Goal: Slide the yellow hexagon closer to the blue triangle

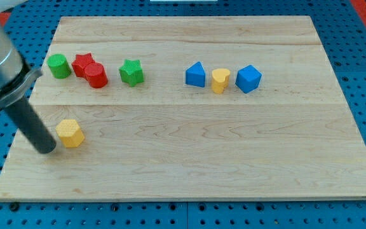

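At the view's left, my tip [46, 149] rests on the table [189, 165] just left of the yellow hexagon [70, 133]; the rod carries no jaws. Along the upper row sit a green cylinder [59, 66], a red star [82, 63] touching a red cylinder [96, 75], and a green star [131, 72]. Farther right, well apart from the hexagon, stands the blue triangle [196, 74], then a yellow heart [220, 80] and a blue cube [248, 78].

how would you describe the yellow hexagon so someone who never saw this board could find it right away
On the wooden board, look near the view's left edge, below the red and green cluster. The yellow hexagon sits alone there, just right of my tip. The other yellow block, a heart, stands between two blue blocks at the upper right.
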